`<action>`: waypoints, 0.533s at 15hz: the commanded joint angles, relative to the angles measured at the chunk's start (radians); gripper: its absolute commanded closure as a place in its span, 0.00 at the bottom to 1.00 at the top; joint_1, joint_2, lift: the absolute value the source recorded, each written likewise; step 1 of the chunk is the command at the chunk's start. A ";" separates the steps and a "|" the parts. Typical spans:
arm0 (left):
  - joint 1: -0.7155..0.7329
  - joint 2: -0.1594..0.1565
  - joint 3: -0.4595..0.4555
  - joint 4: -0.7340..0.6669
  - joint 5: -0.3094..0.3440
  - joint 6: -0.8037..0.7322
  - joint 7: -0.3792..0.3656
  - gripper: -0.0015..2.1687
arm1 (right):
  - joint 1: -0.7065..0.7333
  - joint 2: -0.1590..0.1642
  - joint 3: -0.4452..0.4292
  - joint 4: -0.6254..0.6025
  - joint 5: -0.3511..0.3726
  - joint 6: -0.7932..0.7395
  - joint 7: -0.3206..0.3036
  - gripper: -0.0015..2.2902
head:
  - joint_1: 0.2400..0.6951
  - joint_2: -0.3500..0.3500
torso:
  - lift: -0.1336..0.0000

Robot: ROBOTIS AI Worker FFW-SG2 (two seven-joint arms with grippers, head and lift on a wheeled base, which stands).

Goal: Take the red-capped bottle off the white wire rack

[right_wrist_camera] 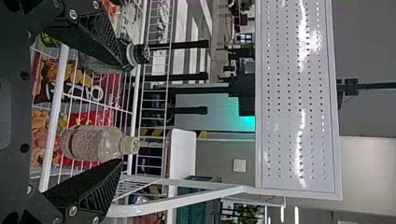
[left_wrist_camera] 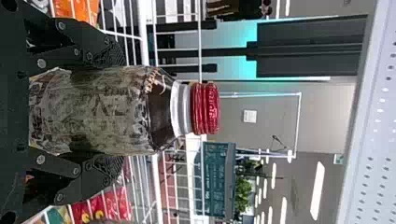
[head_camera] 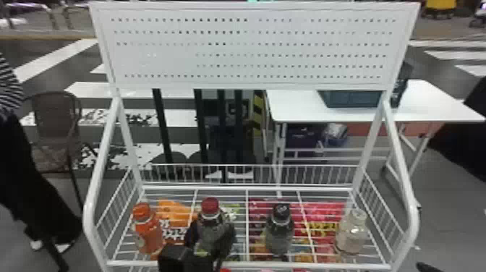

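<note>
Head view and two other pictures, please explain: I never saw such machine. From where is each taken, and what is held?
This is a robot with two arms. The head view looks forward and down at the white wire rack. The other two come from its wrists and are turned sideways. On the rack are an orange bottle, a black-capped bottle and a pale bottle; colourful packets show through the wires. The left gripper is closed around the red-capped bottle; I cannot tell if it is lifted. The right gripper is open and empty.
</note>
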 commanded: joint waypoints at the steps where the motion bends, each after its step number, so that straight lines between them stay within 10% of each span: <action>1: 0.060 0.020 0.017 -0.121 0.003 0.017 0.004 0.83 | -0.012 0.001 0.010 0.003 0.008 0.012 0.000 0.07 | 0.57 0.50 | 1.00; 8: 0.344 0.089 0.201 -0.615 0.003 0.207 -0.077 0.83 | -0.039 0.001 0.013 0.005 0.008 0.058 0.000 0.07 | 0.57 0.50 | 1.00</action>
